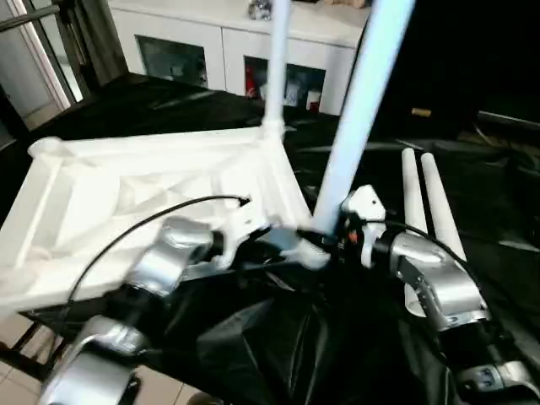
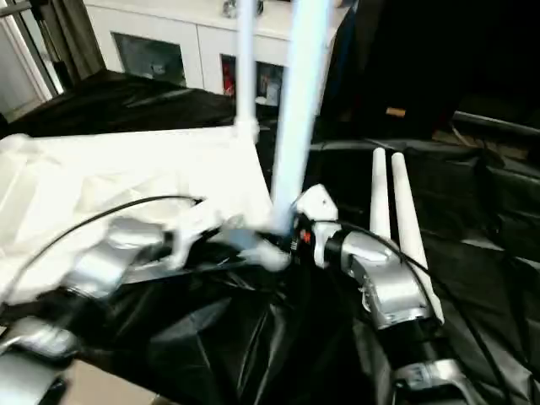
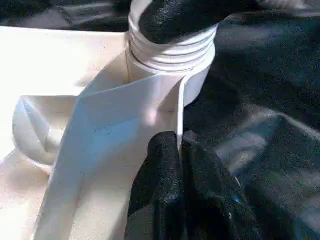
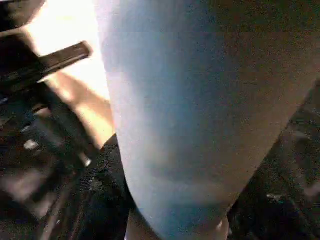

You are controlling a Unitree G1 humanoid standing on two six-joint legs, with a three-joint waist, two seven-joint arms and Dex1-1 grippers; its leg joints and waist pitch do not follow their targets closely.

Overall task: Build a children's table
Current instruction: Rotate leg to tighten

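Two legs already stand on the upturned tabletop [image 1: 126, 190] on the black-draped work table [image 1: 472, 186]: a far leg [image 1: 277, 59] upright in its corner socket, and a near leg [image 1: 359, 101] leaning a little as it is worked into the near corner socket [image 3: 172, 75], where several threads still show above the rim. Two spare legs [image 1: 426, 202] lie side by side on the cloth to the right. The left gripper [image 3: 182, 190] has its jaws pressed together and braces against the tabletop's rim wall just below that socket, pinching the wall between its fingers. The right gripper [image 1: 337, 229] sits at the base of the near leg, one black finger [image 3: 175, 17] wrapped across the threaded end; its jaws stand about half open around the tube, though whether they grip it firmly cannot be told. The risk appears to lie in that tilt: turning the leg while it leans could cross the threads and jam it short of seated. A loose hold might let the leg topple toward the spare pair, and if the left brace slips off the rim, the whole tabletop could spin or slide on the slick cloth.
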